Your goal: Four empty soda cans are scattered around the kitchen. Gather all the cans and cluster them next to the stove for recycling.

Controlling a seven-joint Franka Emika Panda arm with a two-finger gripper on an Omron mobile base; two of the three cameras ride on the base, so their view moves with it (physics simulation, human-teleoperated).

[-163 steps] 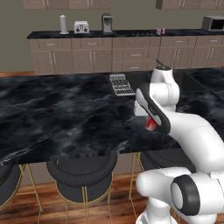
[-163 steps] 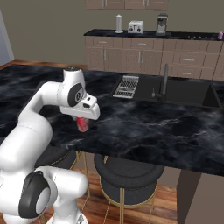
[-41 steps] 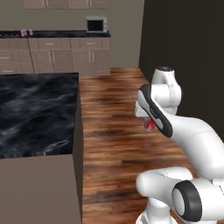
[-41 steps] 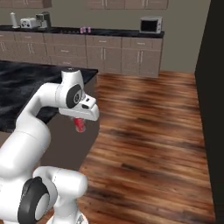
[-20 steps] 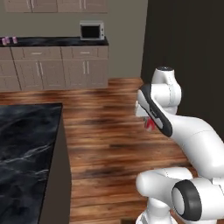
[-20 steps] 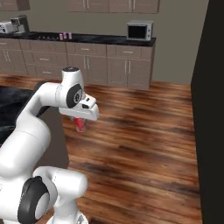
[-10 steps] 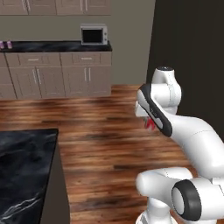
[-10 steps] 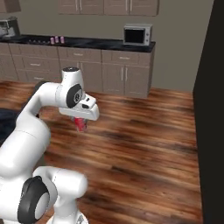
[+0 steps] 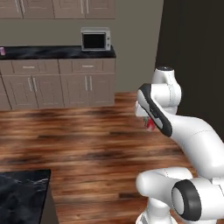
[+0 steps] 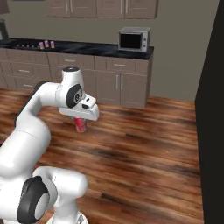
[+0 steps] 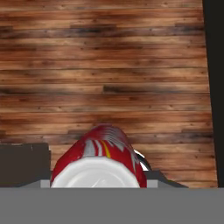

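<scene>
Left base view: the white arm rises from the lower right, bends at a raised elbow and folds back so the hand hangs in front of its own upper link. One red soda can peeks out as a red sliver under the hand, over the wooden floor. Too little of it shows here to tell its long axis. A grey microwave stands near the right end of the far table. The corner of a dark marble table sits at the lower left.

Right base view: the arm climbs from the lower left, arches over and ends in a hand pointing downward. The gripper is clenched on the red soda can, which hangs below the hand with its long axis close to upright, well above the floor. On the far table, near its left end, three small purple cans stand upright side by side, beside the black stove. The microwave sits near that table's right edge.

Hand view: the red soda can fills the lower middle, one can, its silver end toward the camera and its body with white and yellow markings running away toward the floor planks. The dark fingertips flank it on both sides, pressed against it.
</scene>
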